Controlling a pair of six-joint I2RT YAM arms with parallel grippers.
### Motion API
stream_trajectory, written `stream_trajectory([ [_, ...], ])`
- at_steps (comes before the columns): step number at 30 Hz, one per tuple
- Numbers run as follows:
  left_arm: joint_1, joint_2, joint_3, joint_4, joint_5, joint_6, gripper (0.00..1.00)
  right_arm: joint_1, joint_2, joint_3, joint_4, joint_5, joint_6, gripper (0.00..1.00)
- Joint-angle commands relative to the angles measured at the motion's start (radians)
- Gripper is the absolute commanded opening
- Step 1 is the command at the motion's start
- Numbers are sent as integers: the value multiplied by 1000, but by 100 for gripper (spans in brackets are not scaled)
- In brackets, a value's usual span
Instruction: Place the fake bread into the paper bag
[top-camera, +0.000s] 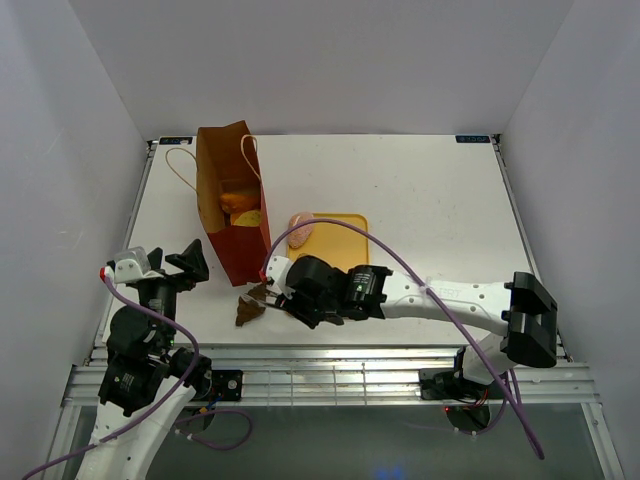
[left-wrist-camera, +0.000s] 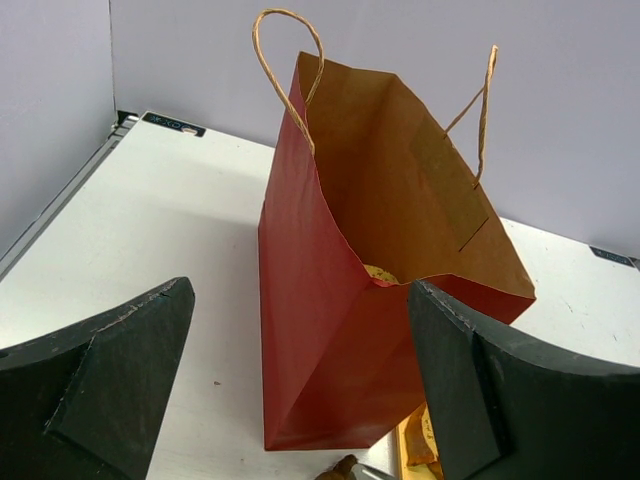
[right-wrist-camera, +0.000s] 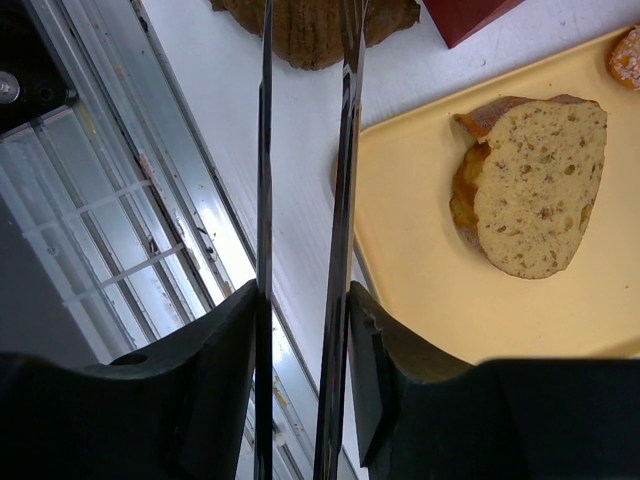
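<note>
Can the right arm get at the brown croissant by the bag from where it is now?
Probably yes. The right gripper is shut on the tongs, whose blades reach the croissant. Nothing lies between them, and the paper bag stands off to one side.

The paper bag (top-camera: 238, 250) stands upright toward the far left corner of the table (top-camera: 430, 200), mouth open, with golden bread (top-camera: 241, 205) lying inside. Just right of it sits a yellow tray (top-camera: 340, 248), a pink roll (top-camera: 302, 230) at its far left corner. The right gripper (top-camera: 278, 290) reaches across above the near edge, thin tongs (top-camera: 260, 293) poking out over a brown croissant (top-camera: 248, 312). The left gripper (top-camera: 190, 263) hangs spread wide by the bag's left side
</note>
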Motion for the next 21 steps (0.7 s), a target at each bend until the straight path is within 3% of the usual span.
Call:
stream_trajectory([
  [1,-2,-7,-2,-4,5,3,98,14,10,59,18,-7,-15,44],
  [21,-2,-10,-4,0,8,1,98,47,85,100,-21,118,-26,47],
])
